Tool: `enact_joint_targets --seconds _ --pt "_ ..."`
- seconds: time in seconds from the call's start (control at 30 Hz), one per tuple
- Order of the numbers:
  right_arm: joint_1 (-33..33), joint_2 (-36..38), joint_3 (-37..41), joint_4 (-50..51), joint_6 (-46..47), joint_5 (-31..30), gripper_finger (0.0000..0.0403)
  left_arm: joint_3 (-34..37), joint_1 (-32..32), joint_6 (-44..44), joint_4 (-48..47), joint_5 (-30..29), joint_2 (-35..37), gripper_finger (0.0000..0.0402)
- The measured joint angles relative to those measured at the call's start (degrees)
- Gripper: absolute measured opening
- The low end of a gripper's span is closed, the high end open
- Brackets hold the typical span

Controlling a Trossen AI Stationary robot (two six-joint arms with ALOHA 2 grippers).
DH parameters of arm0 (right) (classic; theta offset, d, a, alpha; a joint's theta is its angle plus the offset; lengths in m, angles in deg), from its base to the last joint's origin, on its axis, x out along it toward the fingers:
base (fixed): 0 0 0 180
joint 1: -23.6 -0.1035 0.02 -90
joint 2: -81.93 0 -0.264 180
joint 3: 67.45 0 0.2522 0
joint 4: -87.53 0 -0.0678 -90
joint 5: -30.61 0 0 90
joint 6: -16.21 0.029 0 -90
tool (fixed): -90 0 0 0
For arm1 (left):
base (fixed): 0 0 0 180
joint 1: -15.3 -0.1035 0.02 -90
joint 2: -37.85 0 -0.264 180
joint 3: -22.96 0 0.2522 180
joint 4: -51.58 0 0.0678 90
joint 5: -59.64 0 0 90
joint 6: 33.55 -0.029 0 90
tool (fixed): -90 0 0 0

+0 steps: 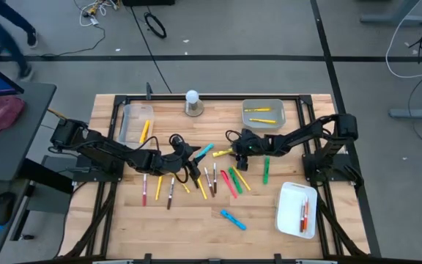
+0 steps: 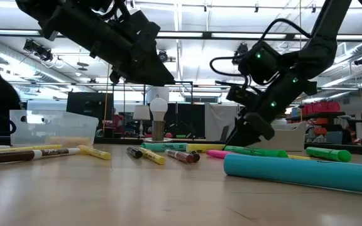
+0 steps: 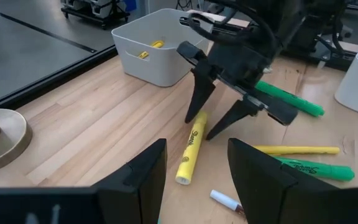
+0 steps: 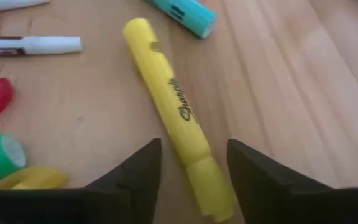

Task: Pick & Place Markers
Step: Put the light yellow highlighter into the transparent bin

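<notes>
Now the yellow marker (image 4: 178, 121) lies between the right gripper's (image 4: 194, 163) spread fingers.

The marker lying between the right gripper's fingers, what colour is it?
Yellow. The marker shows best in the right wrist view, between the open right gripper.

Overhead, table-level and two close wrist views, all sharing one yellow marker (image 4: 178, 117) mid-table.

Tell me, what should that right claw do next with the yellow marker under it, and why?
Probably close. The right claw stands open with a finger on each side of the yellow marker, which lies flat on the table and isn't yet gripped. Closing should secure it for lifting toward a tray. The left claw waits nearby, open.
</notes>
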Motion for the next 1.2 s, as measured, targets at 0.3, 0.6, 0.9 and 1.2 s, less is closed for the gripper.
enact_joint_targets --seconds 0.3,0.6,0.9,1.2 --pt "-0.13 0.21 -0.19 3.05 -2.12 1.95 0.0047 0.00 0.00 0.04 0.00 0.00 0.00 0.0177" --pt "-7.11 8.51 0.25 9.54 6.77 -1.41 0.0047 0.00 0.00 0.82 -0.42 1.25 -0.02 0.0177" --pt "-17.59 21.87 8.66 -5.78 13.72 -9.24 0.0047 0.00 0.07 -5.46 0.33 2.99 0.01 0.0183" --pt "-23.23 22.98 15.24 -41.78 9.09 -8.78 0.0047 0.00 -0.66 -15.38 20.24 13.72 -5.57 0.0266"
